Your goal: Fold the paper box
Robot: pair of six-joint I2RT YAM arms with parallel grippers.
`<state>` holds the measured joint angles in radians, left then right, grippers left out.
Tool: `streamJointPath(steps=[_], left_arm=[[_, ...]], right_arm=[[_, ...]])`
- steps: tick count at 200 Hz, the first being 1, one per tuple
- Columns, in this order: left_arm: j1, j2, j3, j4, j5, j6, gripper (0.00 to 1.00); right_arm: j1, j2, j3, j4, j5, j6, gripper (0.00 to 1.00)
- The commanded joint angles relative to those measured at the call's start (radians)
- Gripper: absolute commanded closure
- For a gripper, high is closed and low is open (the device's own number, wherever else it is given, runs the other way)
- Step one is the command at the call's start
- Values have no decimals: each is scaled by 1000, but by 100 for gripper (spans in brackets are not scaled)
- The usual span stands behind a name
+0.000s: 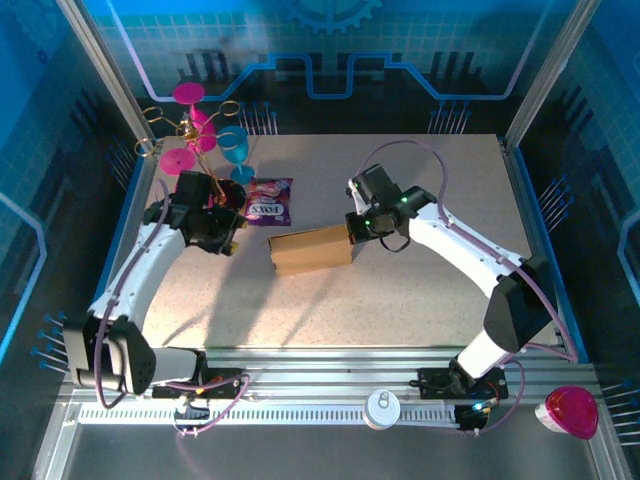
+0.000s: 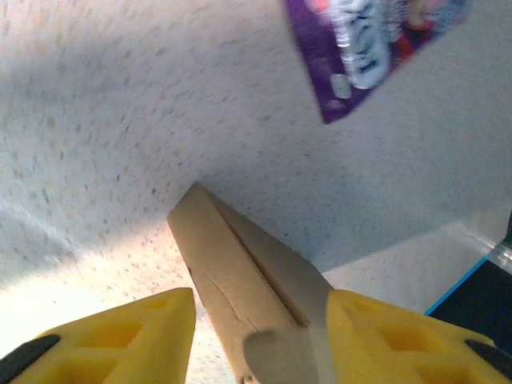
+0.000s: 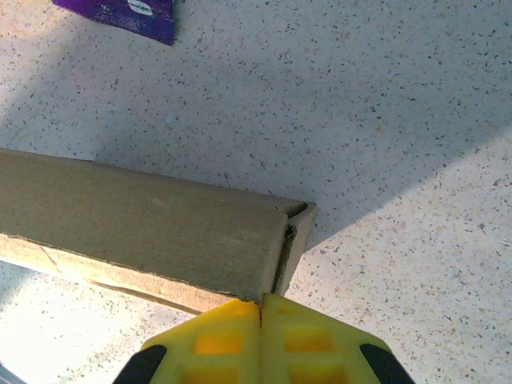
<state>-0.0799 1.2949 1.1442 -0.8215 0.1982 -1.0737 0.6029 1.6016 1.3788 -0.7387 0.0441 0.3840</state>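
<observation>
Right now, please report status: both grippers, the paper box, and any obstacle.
Left gripper open, short of the paper box end. Right gripper shut, at the opposite end. Purple snack packet beyond the box, apart from it.

Enclosed robot lab cell, blue-lit walls [image 1: 330, 50]

A plain brown cardboard paper box [image 1: 311, 249] and glossy purple snack packet [image 1: 268, 201] lie on a grey-speckled white table [image 1: 400, 300].

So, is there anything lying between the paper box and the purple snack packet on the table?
No. In the top external view only bare speckled table separates the paper box from the purple snack packet.
</observation>
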Motion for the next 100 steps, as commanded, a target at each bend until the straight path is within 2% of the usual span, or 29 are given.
streamJointPath(steps=[1,31,54,72,100], left_arm=[[-28,-51,46,-101,-33,423,59],[-96,-82,47,-89,9,721,69],[-125,-77,38,-57,66,864,68],[-153,-54,52,-68,47,959,65],[-202,-27,39,-54,43,1091,65]], right_arm=[[12,14,32,-31,0,-16,100],[9,20,38,-37,-13,-19,100],[2,25,43,-42,-22,-25,100],[-4,30,49,-48,-30,-28,100],[-8,36,52,-47,-44,-31,100]])
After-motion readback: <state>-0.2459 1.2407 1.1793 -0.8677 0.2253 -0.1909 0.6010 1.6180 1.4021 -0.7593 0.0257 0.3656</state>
